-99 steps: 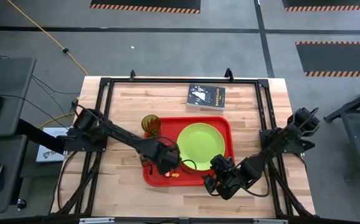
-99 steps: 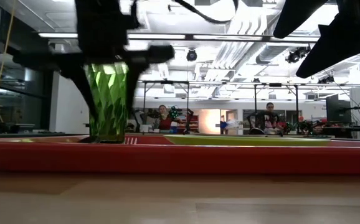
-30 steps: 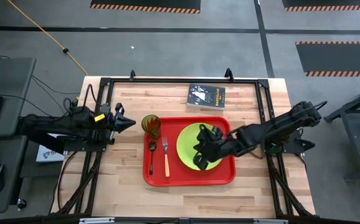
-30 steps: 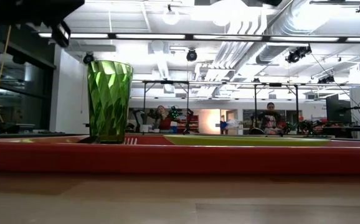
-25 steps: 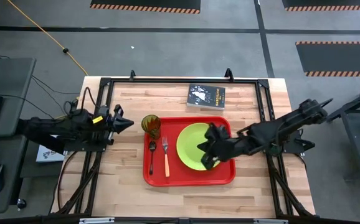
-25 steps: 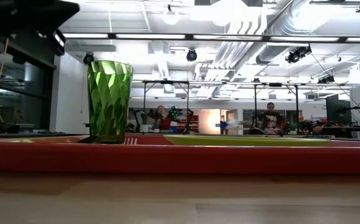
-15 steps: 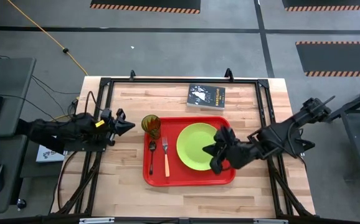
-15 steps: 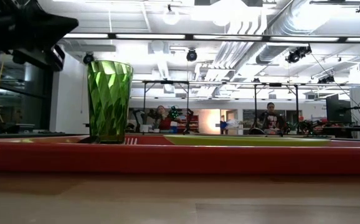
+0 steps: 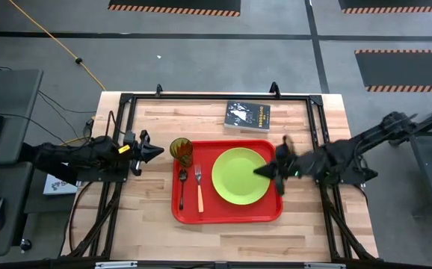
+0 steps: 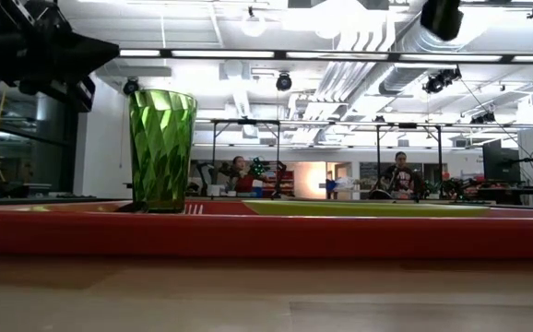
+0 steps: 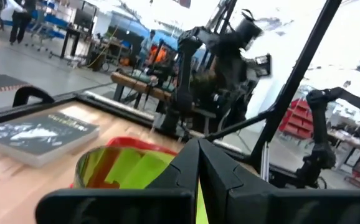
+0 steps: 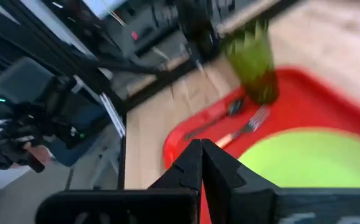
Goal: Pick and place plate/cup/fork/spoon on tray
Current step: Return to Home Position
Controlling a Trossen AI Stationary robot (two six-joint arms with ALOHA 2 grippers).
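**Tray** [image 9: 227,217] — red, mid-table, carrying all four items.
- **Plate** [image 9: 240,175]: flat in the tray's 3 o'clock half.
- **Cup** [image 9: 181,149]: upright in the 10 o'clock corner.
- **Spoon** [image 9: 181,187] and **fork** [image 9: 199,187]: side by side toward 9 o'clock, with the fork between spoon and plate.

**Left gripper** [image 9: 155,152]: fingers pressed together, empty, off the tray at 9 o'clock and near the cup.

**Right gripper** [image 9: 264,170]: fingers closed on nothing, above the tray's 3 o'clock rim.

**Book** [image 9: 247,116]: at 12 o'clock, apart from the tray.

**Status, as judged:** placing looked complete — only parking both arms remained.
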